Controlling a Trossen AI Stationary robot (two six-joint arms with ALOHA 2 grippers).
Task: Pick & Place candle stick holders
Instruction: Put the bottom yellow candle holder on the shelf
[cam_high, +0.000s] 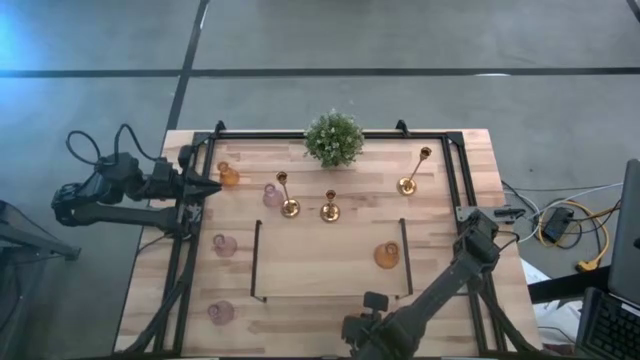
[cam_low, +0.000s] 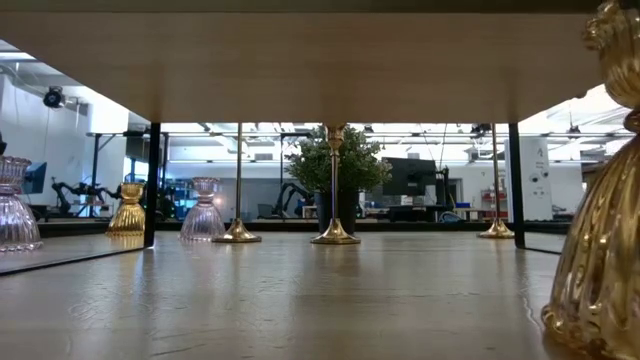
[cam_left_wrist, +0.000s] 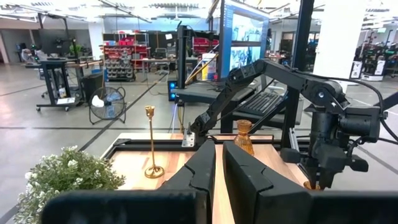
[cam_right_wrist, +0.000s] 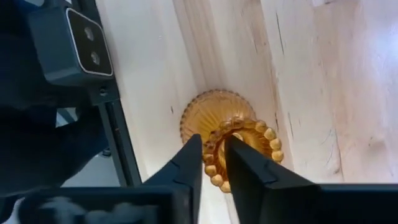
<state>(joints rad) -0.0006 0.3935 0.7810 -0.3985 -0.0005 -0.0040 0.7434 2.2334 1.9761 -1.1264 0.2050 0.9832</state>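
My right gripper (cam_right_wrist: 212, 146) points down at the table's near edge (cam_high: 362, 330), shut on an amber glass cup (cam_right_wrist: 217, 118) that also shows close up in the low view (cam_low: 595, 200). My arm hides this cup in the high view. Three gold candlesticks (cam_high: 288, 205) (cam_high: 330, 210) (cam_high: 410, 182) stand on their round bases toward the far side. One more amber cup (cam_high: 229, 176) (cam_high: 386, 256) and three pink cups (cam_high: 272, 195) (cam_high: 224, 245) (cam_high: 221, 312) stand on the table, and another amber cup stands on a raised wooden shelf. My left gripper (cam_high: 212, 186) waits shut at the far left, level above the table (cam_left_wrist: 219, 155). My right gripper pinches the amber cup's beaded top rim (cam_right_wrist: 210, 155) at one side, one finger (cam_right_wrist: 193, 158) outside the rim and the other (cam_right_wrist: 239, 162) over the hollow. The fingers come from above, pointing steeply down. The cup's base (cam_low: 590, 335) rests on the table.
A bushy green plant (cam_high: 333, 138) stands at the far middle. Black rails (cam_high: 258, 260) frame a rectangle in the table's middle, and a dark frame (cam_high: 455, 180) runs round the edge. A small camera box (cam_right_wrist: 78, 43) sits right beside the held cup.
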